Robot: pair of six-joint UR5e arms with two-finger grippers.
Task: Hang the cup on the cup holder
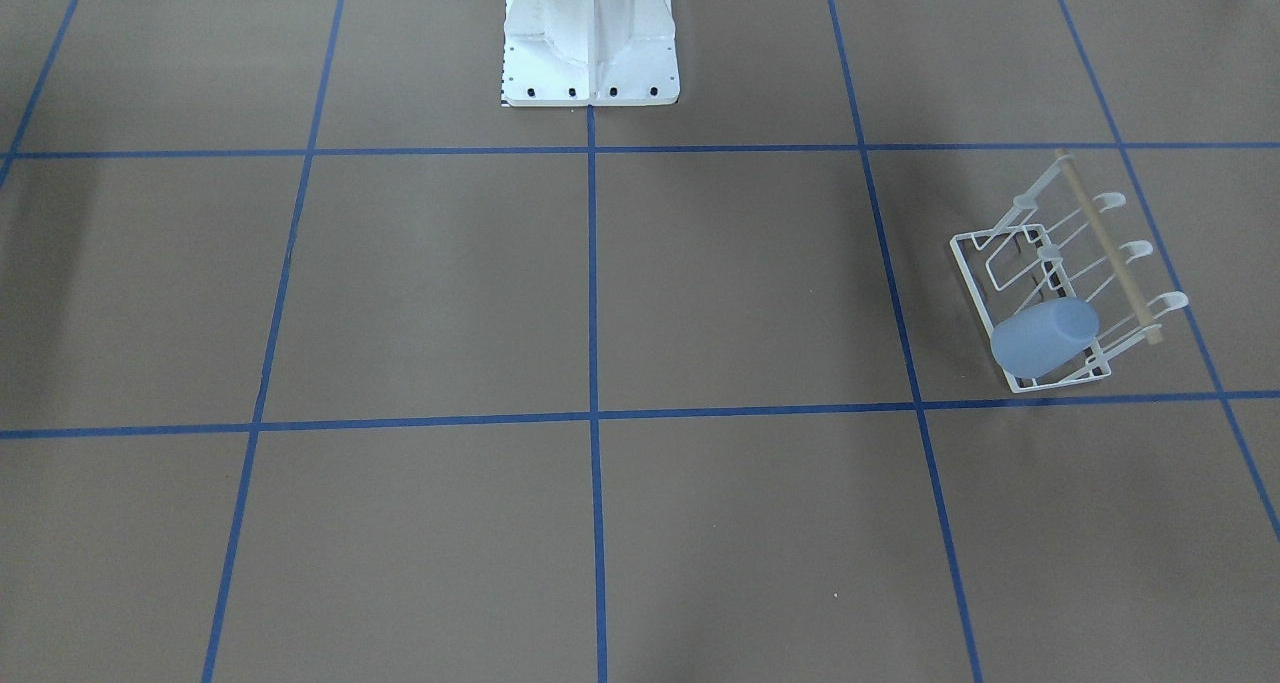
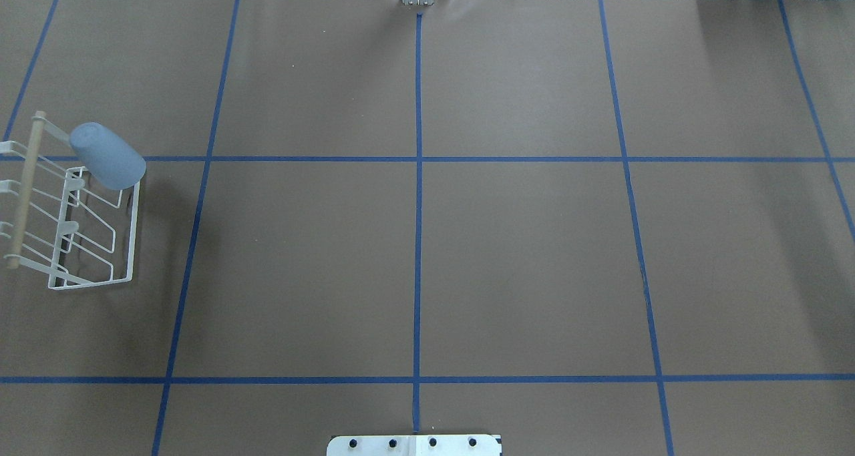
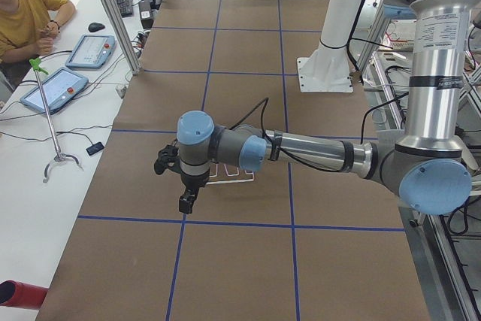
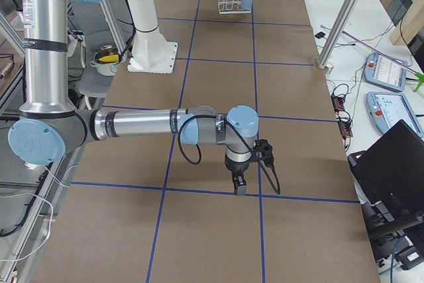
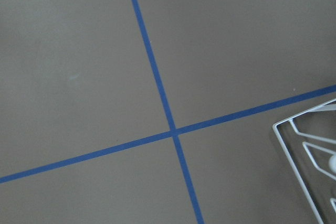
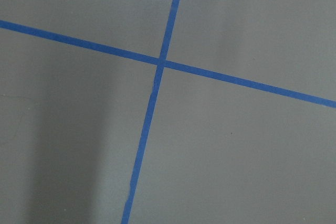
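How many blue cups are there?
1. The light blue plastic tumbler sits tilted at one end of the white wire rack with a wooden bar, on the robot's left. No others show.

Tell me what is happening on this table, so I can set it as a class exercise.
Nothing is being handled right now. The cup sits tilted over an end prong of the cup holder, so the hanging looks done. The left gripper hangs above the table beside the holder; the right gripper hangs far from it. Neither touches the cup.
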